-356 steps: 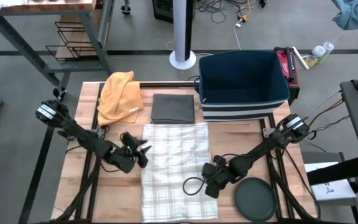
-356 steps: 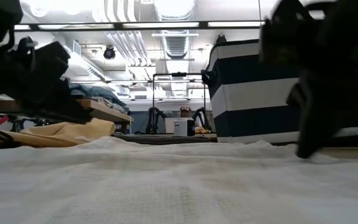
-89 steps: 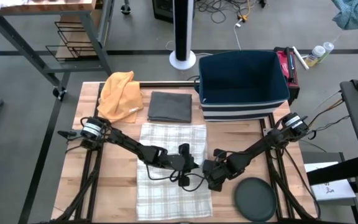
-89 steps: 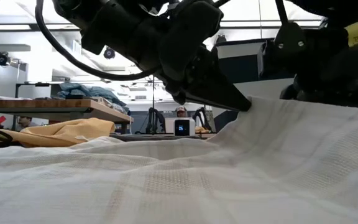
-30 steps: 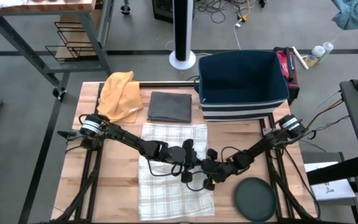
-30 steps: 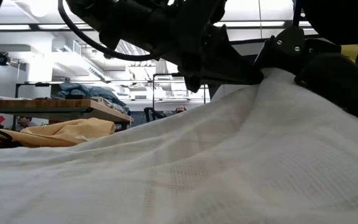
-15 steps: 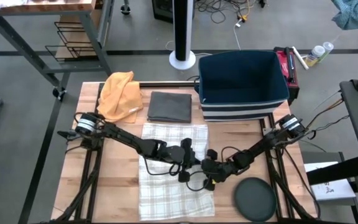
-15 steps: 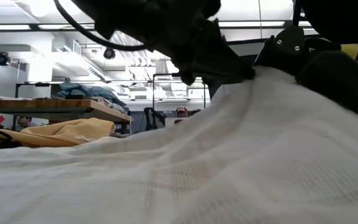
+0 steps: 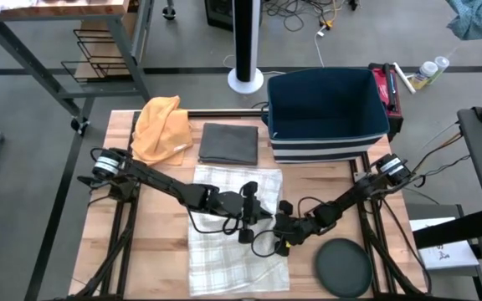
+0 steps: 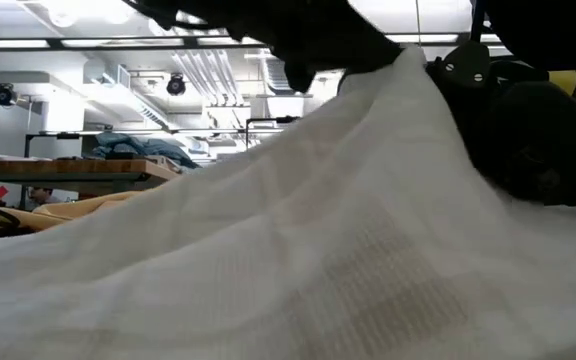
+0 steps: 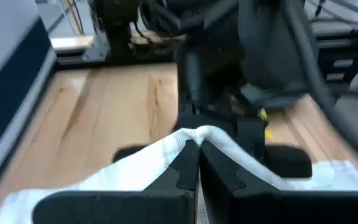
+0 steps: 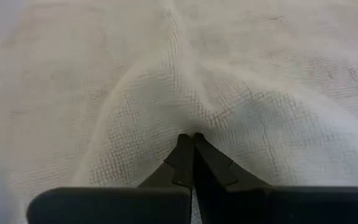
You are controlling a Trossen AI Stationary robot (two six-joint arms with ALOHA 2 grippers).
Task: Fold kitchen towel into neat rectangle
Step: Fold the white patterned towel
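Both my pincers are clamped on the kitchen towel [image 9: 224, 242] mid-tabletop [image 9: 153, 259]: left pincer [image 9: 249, 194] pinching the right edge, right pincer [image 9: 279, 235] gripping just at its 5 o'clock. Since a second ago the left one's hauled that edge up and toward 11 o'clock, so the fold's actually started; the cloth now tents high in the low view.

From above, we look straight down on the whole wooden surface [image 9: 153, 242] and both arms. Our low camera sits at surface height, very near the white towel [image 10: 298, 250], facing the room behind. Each wrist camera looks forward along its own closed fingers [image 11: 191, 168], very close to the cloth. All four views share the towel's lifted fold.
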